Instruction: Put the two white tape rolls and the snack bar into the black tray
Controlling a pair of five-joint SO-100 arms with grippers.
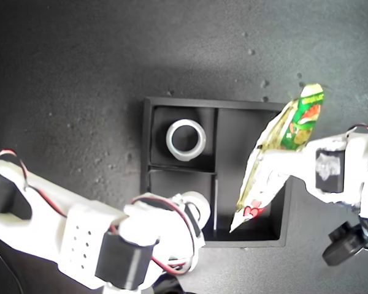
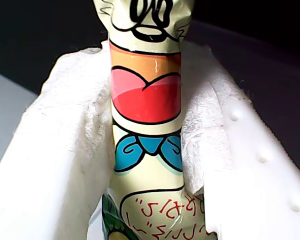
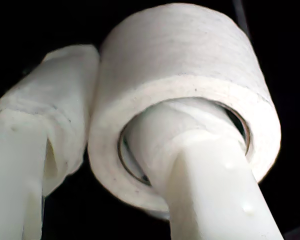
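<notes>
You are looking at a square matte black tray with raised walls sitting mid-frame in the exterior view, on a dark speckled surface. A plain white ring of tape is lying flat in the tray's upper-left small compartment. My first gripper, on the white arm coming in from the exterior view's right, is clamping a long narrow snack packet in a white and green wrapper with cartoon art; the first wrist view is showing the wrapper pinched between the two padded white fingers. The packet is hanging tilted, its green end up toward the upper right and its lower crimped end dipping into the tray's long compartment on the exterior view's right. My second gripper, on the arm at the exterior view's lower left, is gripping a second white tape roll, one finger through its hole, one outside its wall, over the tray's lower-left compartment.
</notes>
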